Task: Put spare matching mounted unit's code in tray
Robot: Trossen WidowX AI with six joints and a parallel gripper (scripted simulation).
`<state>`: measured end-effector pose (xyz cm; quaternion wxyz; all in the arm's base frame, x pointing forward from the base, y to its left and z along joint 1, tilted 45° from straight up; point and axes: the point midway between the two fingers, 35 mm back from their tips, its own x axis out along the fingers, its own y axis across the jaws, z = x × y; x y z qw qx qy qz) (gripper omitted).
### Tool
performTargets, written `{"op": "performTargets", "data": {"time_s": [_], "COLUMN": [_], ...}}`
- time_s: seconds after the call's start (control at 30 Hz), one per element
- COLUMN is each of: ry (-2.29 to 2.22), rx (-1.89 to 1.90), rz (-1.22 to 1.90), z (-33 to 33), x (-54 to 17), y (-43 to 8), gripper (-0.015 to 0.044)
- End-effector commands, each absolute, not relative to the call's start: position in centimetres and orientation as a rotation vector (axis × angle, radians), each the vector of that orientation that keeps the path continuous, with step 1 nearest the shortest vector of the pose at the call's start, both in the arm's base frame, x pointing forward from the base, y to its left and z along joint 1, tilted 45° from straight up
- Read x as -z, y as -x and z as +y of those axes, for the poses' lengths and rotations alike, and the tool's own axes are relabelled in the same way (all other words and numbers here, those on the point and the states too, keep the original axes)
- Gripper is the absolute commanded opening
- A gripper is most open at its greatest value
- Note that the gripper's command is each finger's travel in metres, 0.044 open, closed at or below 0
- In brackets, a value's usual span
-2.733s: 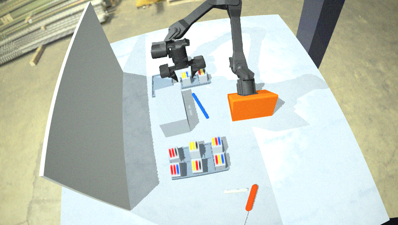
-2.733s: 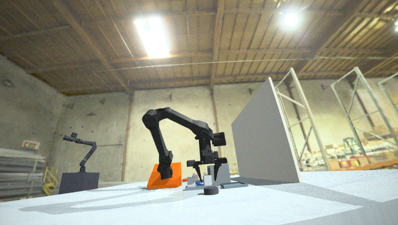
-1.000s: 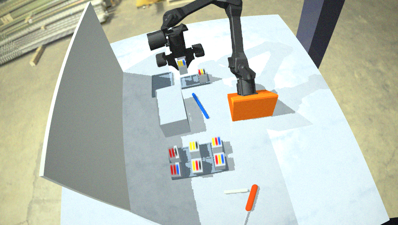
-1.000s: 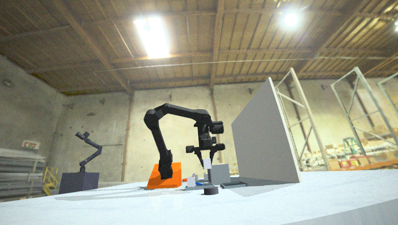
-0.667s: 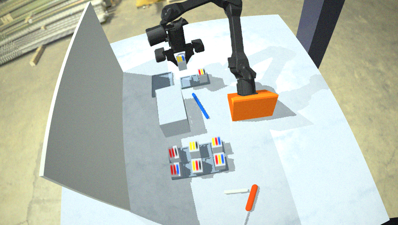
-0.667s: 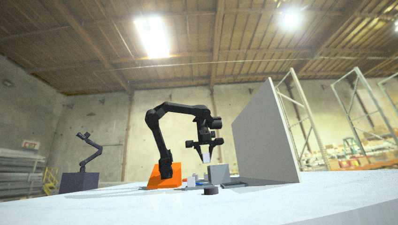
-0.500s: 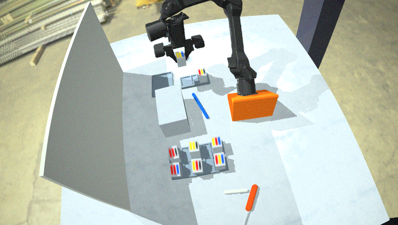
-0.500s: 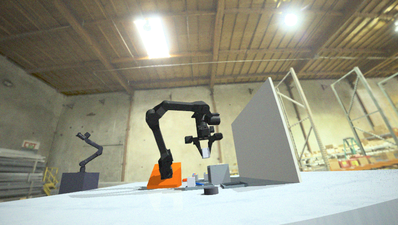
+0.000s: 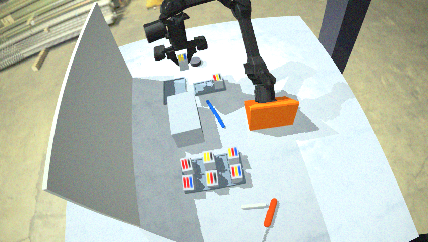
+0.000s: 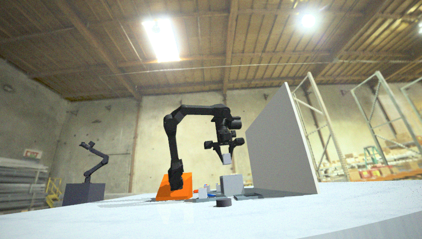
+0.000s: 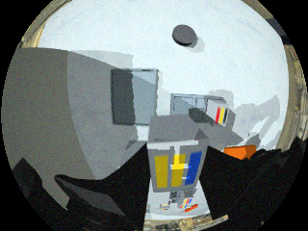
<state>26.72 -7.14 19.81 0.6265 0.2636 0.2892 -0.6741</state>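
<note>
My gripper point(image 9: 182, 60) point(image 10: 226, 158) point(image 11: 170, 144) is shut on a grey block with yellow, yellow and blue stripes, held in the air above the table. A shallow dark-rimmed tray point(image 9: 179, 86) point(image 11: 144, 96) point(image 10: 248, 196) lies empty beside the panel. A small two-place rack point(image 9: 209, 92) point(image 10: 207, 200) is right of it; its left place is empty. A block point(image 9: 216, 77) point(image 10: 202, 192) point(image 11: 220, 115) with red, yellow and black stripes stands in its right place. The mounted unit and its back code cannot be made out.
A large grey box point(image 9: 183, 115) point(image 10: 232, 183) stands just in front of the tray. A tall grey panel point(image 9: 99, 114) point(image 10: 281, 148) rises at the left. A rack point(image 9: 200, 189) holds several striped blocks. A blue rod point(image 9: 215, 114), dark puck point(image 9: 195, 61) point(image 10: 223, 202) point(image 11: 184, 35) and orange-handled tool point(image 9: 270, 213) lie around.
</note>
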Motion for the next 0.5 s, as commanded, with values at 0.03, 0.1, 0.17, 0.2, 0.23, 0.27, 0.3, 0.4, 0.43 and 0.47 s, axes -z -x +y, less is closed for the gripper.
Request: {"op": "performTargets", "data": {"time_s": [0.03,0.1,0.17,0.2,0.23,0.27,0.3,0.4,0.43,0.47], "ry": [-0.608,-0.608,-0.607,-0.606,-0.605,-0.603,-0.602,-0.598,-0.597,-0.596], "rx": [1.548,1.549,1.550,1.551,1.551,1.552,1.552,1.553,1.554,1.554], "rz": [0.661,0.660,0.659,0.659,0.658,0.657,0.657,0.655,0.655,0.654], "z": [-7.7,-7.9,-8.2,-8.3,-8.4,-8.6,-8.7,-9.2,-9.3,-9.4], "x": [-20.0,-20.1,-20.2,-20.2,-20.3,-20.3,-20.3,-20.4,-20.4,-20.4], "y": [-28.8,-29.5,-30.2,-30.6,-31.0,-31.3,-31.7,-32.7,-33.0,-33.2], "gripper": [0.0000,0.0000,0.0000,0.0000,0.0000,0.0000,0.0000,0.0000,0.0000,0.0000]}}
